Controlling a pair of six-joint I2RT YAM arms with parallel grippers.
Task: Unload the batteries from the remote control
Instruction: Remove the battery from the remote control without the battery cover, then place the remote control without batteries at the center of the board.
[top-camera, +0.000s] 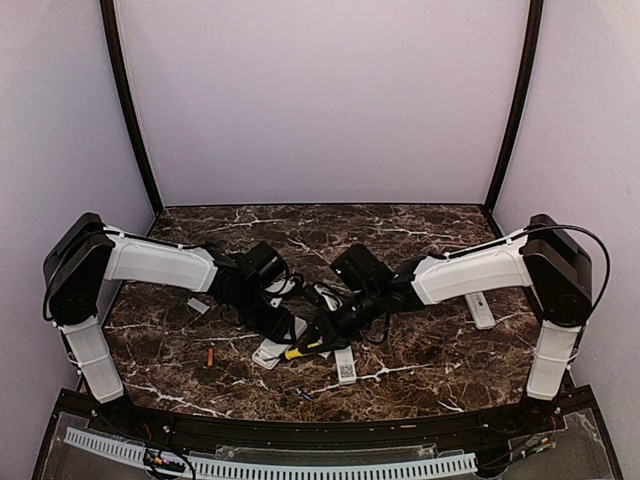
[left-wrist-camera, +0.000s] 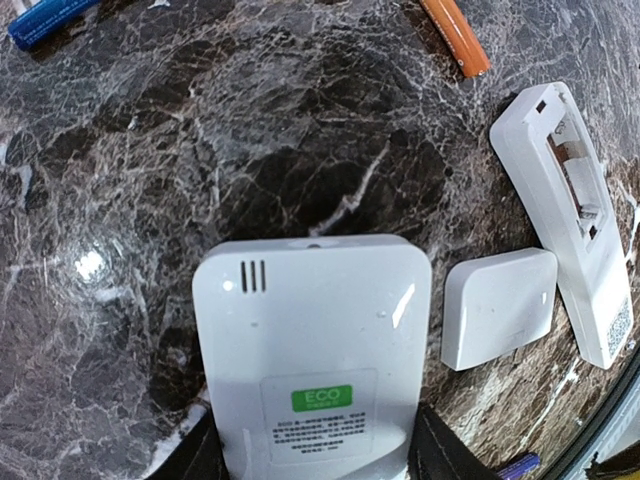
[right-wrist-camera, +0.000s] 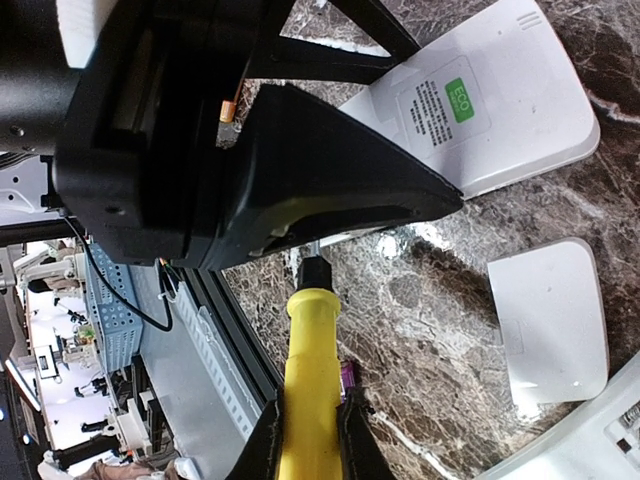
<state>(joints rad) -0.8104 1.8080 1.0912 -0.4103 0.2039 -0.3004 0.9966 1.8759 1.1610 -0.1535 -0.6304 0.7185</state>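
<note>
My left gripper (top-camera: 282, 322) (left-wrist-camera: 315, 440) is shut on a white remote (left-wrist-camera: 312, 360), back side up with a green ECO sticker; the remote also shows in the right wrist view (right-wrist-camera: 480, 110). My right gripper (top-camera: 325, 330) (right-wrist-camera: 310, 450) is shut on a yellow-handled tool (right-wrist-camera: 312, 380) (top-camera: 300, 350). Its tip is hidden under the left gripper. An orange battery (left-wrist-camera: 455, 35) (top-camera: 210, 355) and a blue battery (left-wrist-camera: 45, 20) lie loose on the marble. A purple-blue battery (right-wrist-camera: 348, 380) (top-camera: 305, 393) lies near the front edge.
A second white remote (left-wrist-camera: 570, 220) (top-camera: 345, 365) lies back up with its battery bay open. A flat white cover (left-wrist-camera: 498, 305) (right-wrist-camera: 550, 320) lies beside it. A third remote (top-camera: 480, 310) lies at the right. The table's front edge (top-camera: 320, 420) is close.
</note>
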